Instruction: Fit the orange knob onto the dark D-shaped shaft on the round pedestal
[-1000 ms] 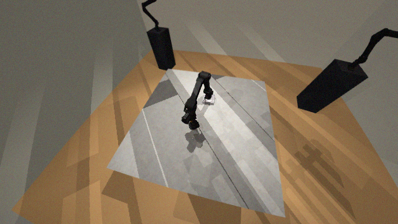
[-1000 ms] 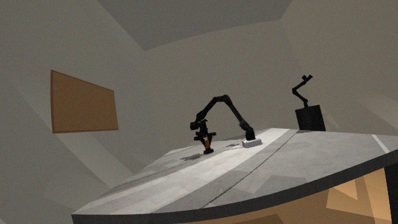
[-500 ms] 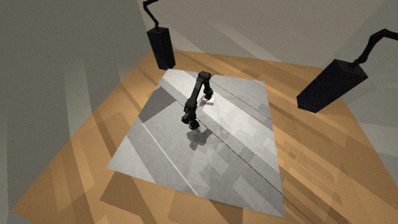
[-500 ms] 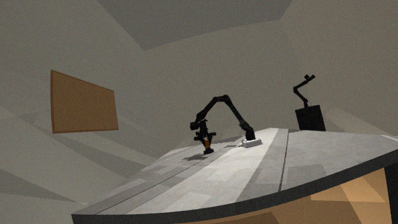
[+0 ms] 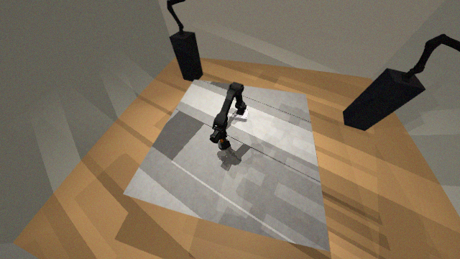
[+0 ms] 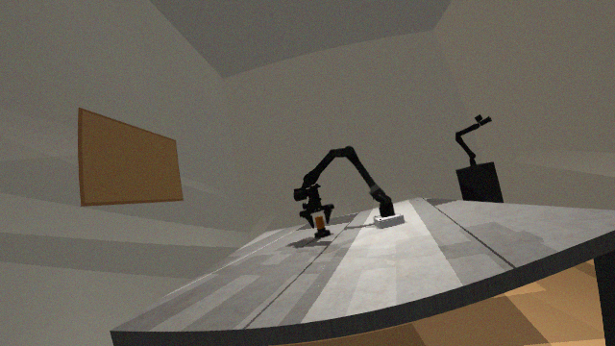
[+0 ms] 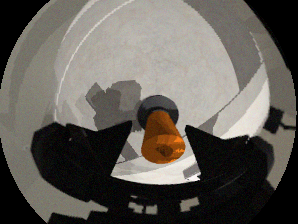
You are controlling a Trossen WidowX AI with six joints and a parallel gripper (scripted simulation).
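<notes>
Setting: I read this as a bare robot test room.
Evidence: grey table on wooden floor; plain walls; two camera arms on dark pedestals; brown wall panel.

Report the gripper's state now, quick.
Gripper: open, holding nothing; its fingers stand apart on either side of the orange knob.
</notes>
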